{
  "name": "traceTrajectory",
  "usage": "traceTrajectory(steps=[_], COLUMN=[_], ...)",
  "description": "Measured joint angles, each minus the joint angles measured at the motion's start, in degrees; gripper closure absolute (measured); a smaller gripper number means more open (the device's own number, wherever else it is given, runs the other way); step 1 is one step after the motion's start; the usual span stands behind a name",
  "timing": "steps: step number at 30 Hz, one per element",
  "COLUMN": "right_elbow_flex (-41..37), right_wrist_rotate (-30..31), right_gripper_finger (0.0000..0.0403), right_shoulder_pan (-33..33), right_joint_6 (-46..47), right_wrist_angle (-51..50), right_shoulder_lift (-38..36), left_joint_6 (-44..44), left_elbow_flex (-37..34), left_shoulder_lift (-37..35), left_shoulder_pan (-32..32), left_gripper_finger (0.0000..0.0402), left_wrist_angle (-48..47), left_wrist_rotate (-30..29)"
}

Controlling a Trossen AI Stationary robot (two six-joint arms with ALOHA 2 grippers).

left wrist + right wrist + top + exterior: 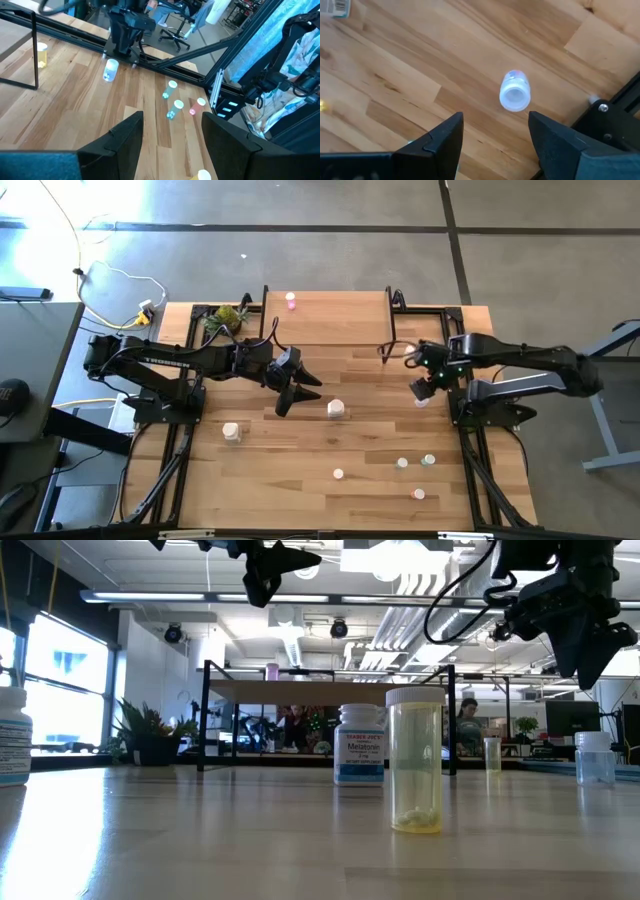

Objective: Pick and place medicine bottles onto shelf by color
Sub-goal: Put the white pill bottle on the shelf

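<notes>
The shelf (327, 318) stands at the table's far middle, with one pink bottle (290, 301) upright on its board. My left gripper (296, 390) hovers open above the table's middle, near a white bottle (336, 409). My right gripper (421, 387) points down, open, above a small clear bottle with a white cap (515, 96) that stands upright on the table beside the right arm's base. In the right wrist view the bottle sits just beyond the open fingers, untouched. Other medicine bottles stand about the table: a white one (231, 431), a yellowish one (415, 760), green ones (175, 109) and a pink one (197, 106).
A leafy plant (228, 318) sits at the far left corner by the shelf. The shelf's black legs (35, 50) stand near a small yellow bottle (41, 54). Black frame rails (480, 460) run along both table sides. Bare wood lies at the near left (250, 490).
</notes>
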Motion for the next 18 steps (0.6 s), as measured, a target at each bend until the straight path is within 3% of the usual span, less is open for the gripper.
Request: traceTrajectory(steps=[12,18], right_elbow_flex=[0.0,0.0], right_wrist_rotate=[7.8,8.0], right_gripper_finger=[0.0187,0.0187], right_shoulder_pan=[7.9,8.4], right_joint_6=[13.0,7.8], right_wrist_angle=[0.0,-0.6], right_shoulder_lift=[1.1,5.1], left_joint_6=[3.0,3.0], left_elbow_flex=[0.0,0.0], left_shoulder_lift=[0.0,0.0], left_shoulder_pan=[0.0,0.0], left_gripper_finger=[0.0209,0.0209], left_wrist_angle=[0.0,0.0], left_wrist_rotate=[0.1,0.1])
